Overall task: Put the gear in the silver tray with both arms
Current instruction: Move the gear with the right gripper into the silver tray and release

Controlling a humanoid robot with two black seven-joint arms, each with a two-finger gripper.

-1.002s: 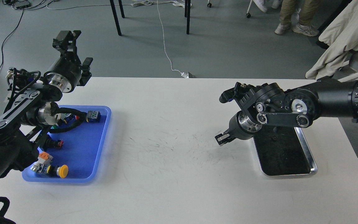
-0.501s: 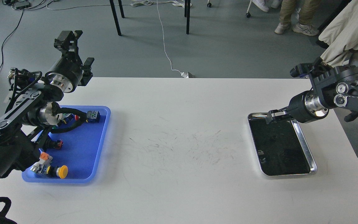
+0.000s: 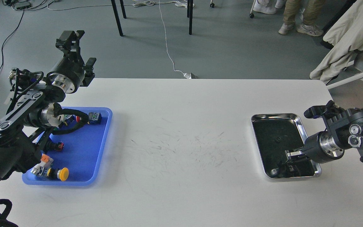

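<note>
The silver tray [image 3: 307,142] lies at the right of the white table, its dark bottom reflecting. My right gripper [image 3: 291,155] comes in from the right edge and hangs low over the tray's near right part. Its fingers are small and dark, and they are closed. My left gripper [image 3: 69,37] is raised past the table's far left corner, above the blue tray [image 3: 87,151]. Its fingers cannot be told apart. I cannot make out a gear in either gripper or in the silver tray.
The blue tray holds several small electrical parts, among them a yellow push button [image 3: 63,173] and a black cable plug [image 3: 95,117]. My left arm's elbow covers the tray's left side. Chair legs and cables are on the floor beyond the table.
My right arm swung from the table's middle right out to the right edge, then down to the near part of the silver tray. My left arm barely moved.
</note>
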